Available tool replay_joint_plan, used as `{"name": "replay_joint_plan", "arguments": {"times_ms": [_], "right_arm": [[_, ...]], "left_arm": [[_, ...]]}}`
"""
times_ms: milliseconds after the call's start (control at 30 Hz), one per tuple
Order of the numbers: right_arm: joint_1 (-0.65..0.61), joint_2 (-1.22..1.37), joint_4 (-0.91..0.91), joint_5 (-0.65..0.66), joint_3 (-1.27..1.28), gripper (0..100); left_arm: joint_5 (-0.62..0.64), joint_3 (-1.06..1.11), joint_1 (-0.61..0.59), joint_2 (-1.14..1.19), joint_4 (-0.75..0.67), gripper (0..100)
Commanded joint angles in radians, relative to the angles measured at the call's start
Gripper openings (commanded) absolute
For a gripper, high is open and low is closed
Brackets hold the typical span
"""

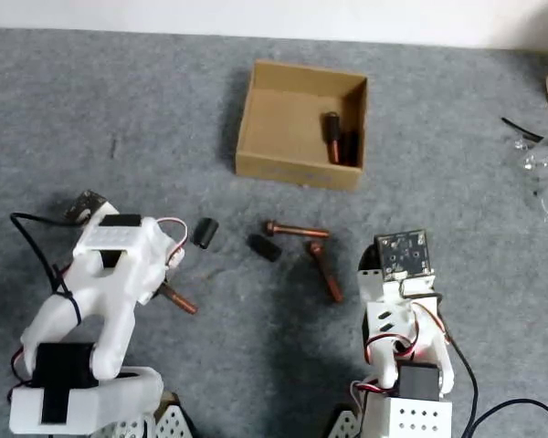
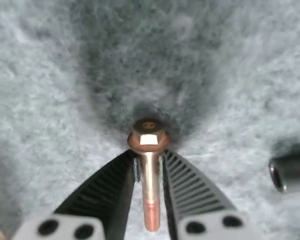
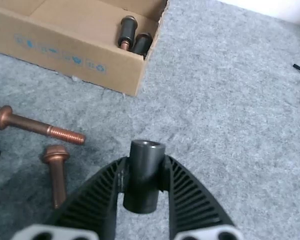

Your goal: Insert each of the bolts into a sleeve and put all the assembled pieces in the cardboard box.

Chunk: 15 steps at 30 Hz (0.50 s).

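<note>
Left gripper [image 2: 149,159] clamped on a bolt [image 2: 149,140], head poking past the fingertips — right gripper [image 3: 143,169] pinching a sleeve [image 3: 146,150]; cardboard box [image 1: 297,169] holds what looks like two assembled pieces [image 1: 332,137].

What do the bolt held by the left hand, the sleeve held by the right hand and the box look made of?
Copper-coloured flanged bolt: metal, possibly copper-plated steel; smooth sheen, glint on the head, cut threads. Short black tubular sleeve: rubber, plastic or blackened metal, hard to tell; dull, mostly matte surface. Open brown box: cardboard; tan matte walls, thin raw edges.
</note>
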Motion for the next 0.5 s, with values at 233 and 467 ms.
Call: {"name": "replay_joint_plan", "arguments": {"times_ms": [233,467], "right_arm": [[0.013,-0.015,-0.045,0.011,0.113,0.5],[0.013,-0.015,-0.045,0.011,0.113,0.5]], "left_arm": [[-0.264,-0.18,-0.025,-0.013,0.003,1],[-0.393,-0.398,-0.021,-0.013,0.153,1]]}}
